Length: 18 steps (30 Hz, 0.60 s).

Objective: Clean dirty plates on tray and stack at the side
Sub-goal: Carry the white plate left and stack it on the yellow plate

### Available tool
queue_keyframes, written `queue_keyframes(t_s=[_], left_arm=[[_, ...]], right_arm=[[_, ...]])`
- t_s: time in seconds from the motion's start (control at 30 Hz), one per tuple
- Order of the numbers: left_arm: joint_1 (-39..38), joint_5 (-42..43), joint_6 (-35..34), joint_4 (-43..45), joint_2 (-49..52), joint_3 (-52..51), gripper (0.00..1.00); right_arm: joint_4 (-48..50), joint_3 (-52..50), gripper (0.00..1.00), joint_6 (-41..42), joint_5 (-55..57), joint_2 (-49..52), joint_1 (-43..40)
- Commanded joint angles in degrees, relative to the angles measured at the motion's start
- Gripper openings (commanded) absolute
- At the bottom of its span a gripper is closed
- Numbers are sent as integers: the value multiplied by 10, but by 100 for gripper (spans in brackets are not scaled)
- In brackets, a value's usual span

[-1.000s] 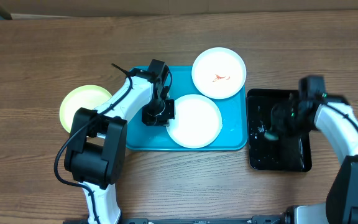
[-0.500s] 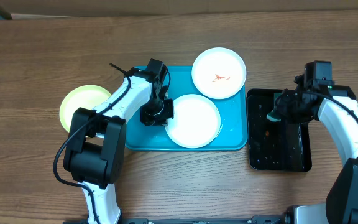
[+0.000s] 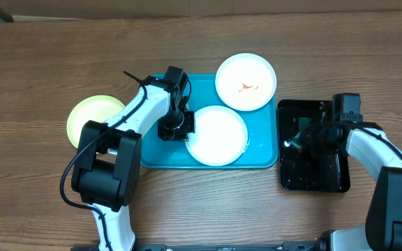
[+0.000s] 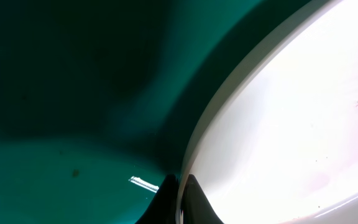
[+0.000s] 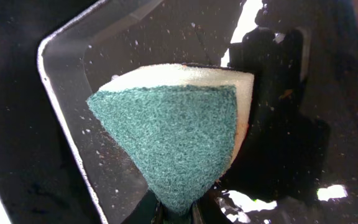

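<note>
Plates [image 3: 217, 135] are split three ways: a yellow-green plate [image 3: 89, 118] lies on the table left of the tray [image 3: 202, 90], a smeared white plate [image 3: 246, 81] overhangs its far right corner, and a clean-looking white plate [image 3: 222, 139] lies inside, its rim pinched by our left gripper [image 3: 176, 127], which has not budged. Our right gripper [image 3: 304, 137], jaws clamped on the sponge [image 5: 179, 137], has only shifted about over the black tray [image 3: 313, 178] without leaving it. We judge the smeared plate still awaits wiping.

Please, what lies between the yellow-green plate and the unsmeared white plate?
Overhead view: left arm, left gripper pinching the white plate's rim, and turquoise tray.
</note>
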Motion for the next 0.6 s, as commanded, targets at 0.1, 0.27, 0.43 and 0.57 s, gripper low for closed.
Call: queue_keyframes(t_s=[0.1, 0.27, 0.43, 0.57], left_arm=[[3, -10, -3, -2, 7, -5, 4], [3, -11, -3, -8, 3, 12, 4], [3, -44, -3, -10, -30, 32, 4], [3, -80, -4, -12, -72, 33, 4]], right_arm=[[-3, 2, 11, -3, -9, 0, 3], [-72, 69, 11, -5, -8, -13, 3], [-167, 148, 11, -7, 8, -30, 3], [-243, 189, 12, -46, 10, -32, 3]])
